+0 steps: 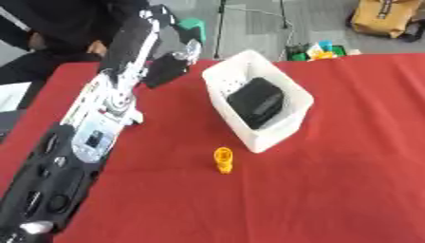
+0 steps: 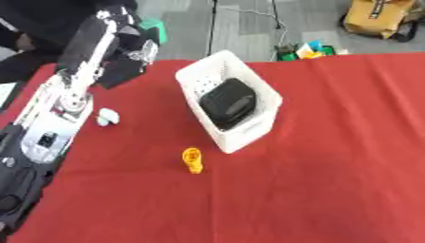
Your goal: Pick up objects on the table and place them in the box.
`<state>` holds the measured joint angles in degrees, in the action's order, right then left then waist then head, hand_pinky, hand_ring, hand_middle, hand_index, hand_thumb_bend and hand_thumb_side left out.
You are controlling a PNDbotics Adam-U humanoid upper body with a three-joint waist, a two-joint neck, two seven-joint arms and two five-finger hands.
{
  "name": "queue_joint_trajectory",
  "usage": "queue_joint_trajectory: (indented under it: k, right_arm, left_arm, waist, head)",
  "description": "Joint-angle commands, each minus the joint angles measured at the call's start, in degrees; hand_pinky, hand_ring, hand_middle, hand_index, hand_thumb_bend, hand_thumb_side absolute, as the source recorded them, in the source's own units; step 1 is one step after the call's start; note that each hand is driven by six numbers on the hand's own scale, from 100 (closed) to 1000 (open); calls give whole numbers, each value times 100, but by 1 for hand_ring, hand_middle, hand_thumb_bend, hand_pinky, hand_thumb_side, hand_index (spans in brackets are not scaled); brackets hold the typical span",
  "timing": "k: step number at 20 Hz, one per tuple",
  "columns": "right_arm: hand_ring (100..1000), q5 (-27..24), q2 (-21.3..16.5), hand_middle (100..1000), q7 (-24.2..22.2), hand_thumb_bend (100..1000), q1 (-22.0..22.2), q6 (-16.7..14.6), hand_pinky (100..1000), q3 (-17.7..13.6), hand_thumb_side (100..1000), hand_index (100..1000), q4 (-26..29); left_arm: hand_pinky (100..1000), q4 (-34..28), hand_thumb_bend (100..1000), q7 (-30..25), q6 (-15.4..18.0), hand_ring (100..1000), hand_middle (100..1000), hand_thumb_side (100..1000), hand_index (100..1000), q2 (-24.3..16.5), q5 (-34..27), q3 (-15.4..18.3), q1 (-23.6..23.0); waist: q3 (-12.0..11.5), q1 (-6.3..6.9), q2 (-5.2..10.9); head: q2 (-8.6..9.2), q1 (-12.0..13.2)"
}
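One white box (image 1: 292, 97) at the far middle, one black object (image 1: 256, 102) inside it, one yellow object (image 1: 223, 160) nearer, and one small white object (image 2: 108, 116) at left.

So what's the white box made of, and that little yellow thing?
The white box looks like matte plastic: its walls show rows of small moulded holes. The little yellow thing is probably glossy plastic too, judging by its bright even colour, though its shape is hard to make out.

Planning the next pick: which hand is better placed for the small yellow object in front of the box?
Left, probably. The left hand is over the table beside the white box; the yellow object lies in front of the box. No right hand shows.
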<state>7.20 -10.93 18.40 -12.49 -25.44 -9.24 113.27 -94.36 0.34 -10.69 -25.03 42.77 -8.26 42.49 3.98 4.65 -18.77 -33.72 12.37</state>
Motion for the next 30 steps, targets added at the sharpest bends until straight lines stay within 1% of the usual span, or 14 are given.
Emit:
queue_joint_trajectory:
  k: [1, 5, 17, 25, 26, 29, 30]
  right_arm:
    - [779, -63, -112, 644, -35, 100, -16, -10, 767, 16, 1000, 731, 132]
    - [780, -77, -109, 644, -46, 100, -19, -8, 768, 24, 1000, 731, 132]
    - [781, -91, -90, 644, -81, 100, -41, -6, 768, 47, 1000, 732, 132]
    - [781, -109, -81, 644, -89, 100, -58, -4, 768, 50, 1000, 731, 132]
    - [781, -110, -81, 644, -90, 100, -61, -4, 768, 50, 1000, 731, 132]
    - [781, -120, -81, 644, -93, 100, -70, -4, 769, 54, 1000, 730, 132]
    - [781, -122, -81, 644, -95, 100, -72, -3, 768, 56, 1000, 730, 132]
  left_arm:
    - [954, 22, 100, -59, 32, 775, 647, 814, 596, 21, -8, -30, 230]
    - [952, 168, 100, -110, 70, 774, 645, 821, 596, 162, 29, -92, 407]
    - [955, 606, 100, -192, 190, 773, 644, 845, 595, 462, 187, -237, 623]
    - [963, 1018, 100, -194, 302, 775, 648, 875, 597, 619, 394, -321, 590]
    - [965, 1059, 100, -194, 321, 777, 651, 883, 612, 632, 417, -332, 584]
    - [966, 1144, 100, -199, 374, 778, 655, 889, 620, 669, 478, -351, 580]
    - [971, 1161, 100, -204, 387, 782, 667, 898, 652, 676, 495, -355, 579]
  waist:
    - [21, -17, 142]
    - [61, -14, 140]
    - [116, -13, 112]
    - [135, -11, 98]
    - [135, -11, 98]
    - [136, -11, 98]
    - [137, -11, 98]
  head:
    - [18, -2]
    - [38, 21]
    - [30, -12]
    - [62, -12]
    - [63, -13]
    - [68, -16]
    - [68, -19]
